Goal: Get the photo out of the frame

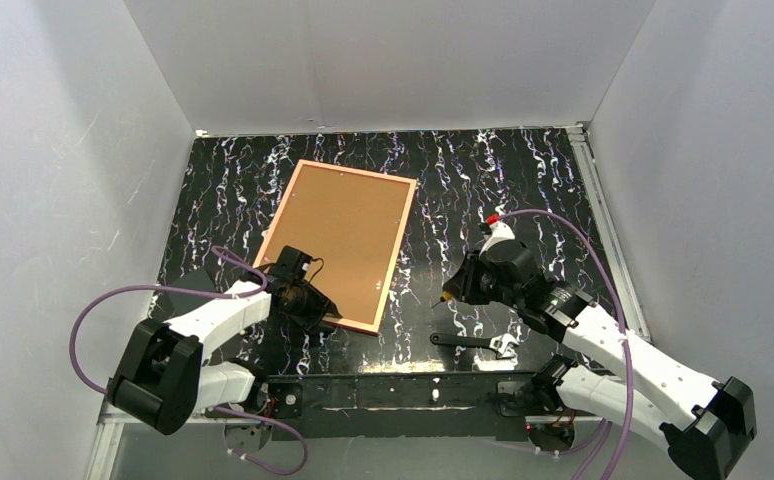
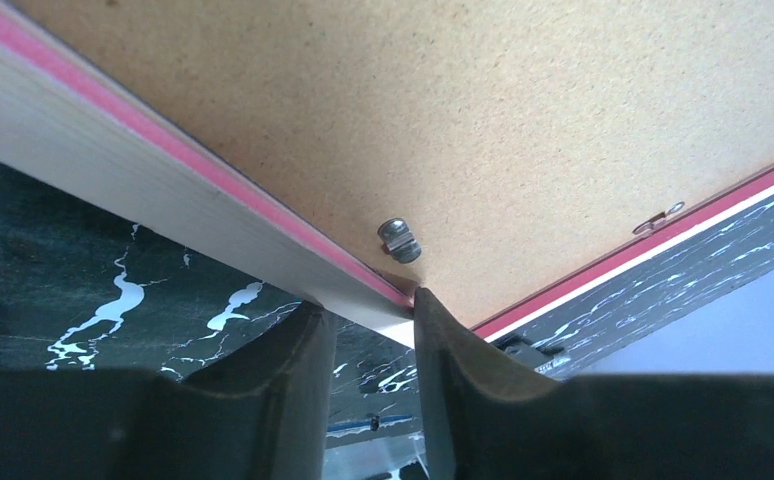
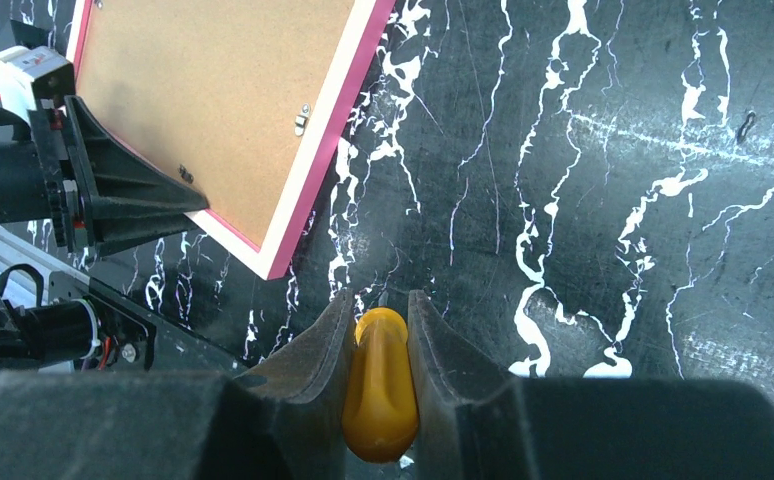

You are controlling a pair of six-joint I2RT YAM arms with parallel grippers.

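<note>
- The left end effector (image 2: 363, 335) has its two fingers (image 2: 285, 365) drawn in around the near edge of the frame (image 1: 404, 236). Both appear to touch that edge, one on each side, so it seems to be pinching it.
- The right end effector (image 3: 380, 306) is nearly closed on a yellow handle (image 3: 379, 385), probably a small prying tool. It hovers above bare tabletop (image 1: 523, 180), right of the frame and apart from it.
- The frame lies face down, left of centre on the black, white-veined tabletop. It is turned at an angle, with one corner pointing toward the near right. Its border is pink-red with pale outer sides.
- The brown backing board (image 1: 345, 222) fills the frame and sits flush inside the border.
- A small metal tab (image 2: 400, 240) sits on the board just inside the gripped edge. A thin wire clip (image 2: 659, 217) lies against the border along the near right side.
- The photo is not visible in any view. Judging by the board, it is underneath, inside the frame and facing the tabletop.
- Progress, as a judgement: this is an early stage. The frame is turned over and held at one edge, and a tool is in hand.
- Nothing is open yet. Left to do: free the tabs, lift the board out, then take out the photo.
</note>
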